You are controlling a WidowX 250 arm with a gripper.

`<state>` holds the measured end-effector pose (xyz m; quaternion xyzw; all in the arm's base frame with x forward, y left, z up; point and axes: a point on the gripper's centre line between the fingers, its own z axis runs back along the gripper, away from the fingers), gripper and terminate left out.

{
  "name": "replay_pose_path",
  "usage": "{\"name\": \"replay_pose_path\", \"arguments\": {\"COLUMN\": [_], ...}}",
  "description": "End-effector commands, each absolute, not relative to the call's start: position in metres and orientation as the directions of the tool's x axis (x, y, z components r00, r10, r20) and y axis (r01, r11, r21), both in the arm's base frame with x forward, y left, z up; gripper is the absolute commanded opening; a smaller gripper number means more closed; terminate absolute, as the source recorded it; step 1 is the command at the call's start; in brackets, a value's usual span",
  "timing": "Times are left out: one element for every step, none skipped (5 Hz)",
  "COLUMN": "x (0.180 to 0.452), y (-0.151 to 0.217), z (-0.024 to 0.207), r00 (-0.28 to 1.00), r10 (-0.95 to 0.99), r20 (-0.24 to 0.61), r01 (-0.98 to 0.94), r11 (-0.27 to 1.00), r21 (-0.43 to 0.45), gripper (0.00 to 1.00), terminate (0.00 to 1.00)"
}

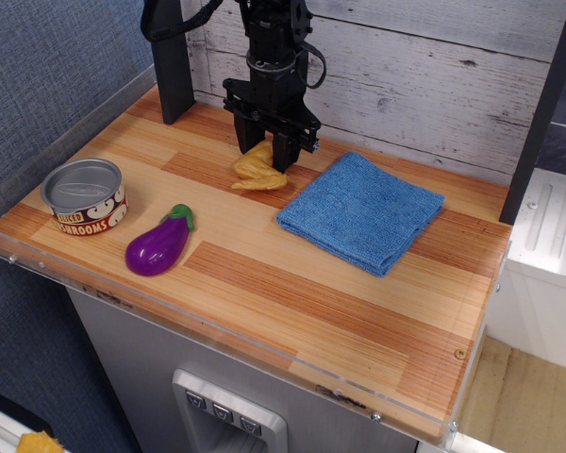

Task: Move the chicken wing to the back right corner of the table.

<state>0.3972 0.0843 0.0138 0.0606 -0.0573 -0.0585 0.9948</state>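
Note:
The golden-yellow chicken wing (256, 170) lies on the striped wooden table (292, 283) near the back, left of centre. My black gripper (264, 153) stands straight down over it. Its two fingers are closed in on the upper end of the wing, one on each side. The lower end of the wing sticks out toward the front left and seems to rest on the wood. The gripper's fingertips are partly hidden behind the wing.
A blue folded cloth (362, 209) lies right of the wing. A purple eggplant (158, 244) and a mushroom can (85, 196) sit at the front left. A black post (170, 57) stands at the back left. A whitewashed plank wall (424, 75) backs the table.

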Motion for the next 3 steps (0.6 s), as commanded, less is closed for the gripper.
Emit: {"name": "replay_pose_path", "arguments": {"x": [0.381, 0.353, 0.319], "y": [0.073, 0.063, 0.041], "z": [0.079, 0.093, 0.091], "r00": [0.996, 0.994, 0.99], "r10": [-0.027, 0.025, 0.005], "r20": [0.083, 0.103, 0.142], "r01": [0.009, -0.047, -0.029], "r11": [0.977, 0.975, 0.986], "r21": [0.214, 0.217, 0.167], "gripper": [0.0, 0.0, 0.0], "terminate": [0.0, 0.0, 0.0]}}
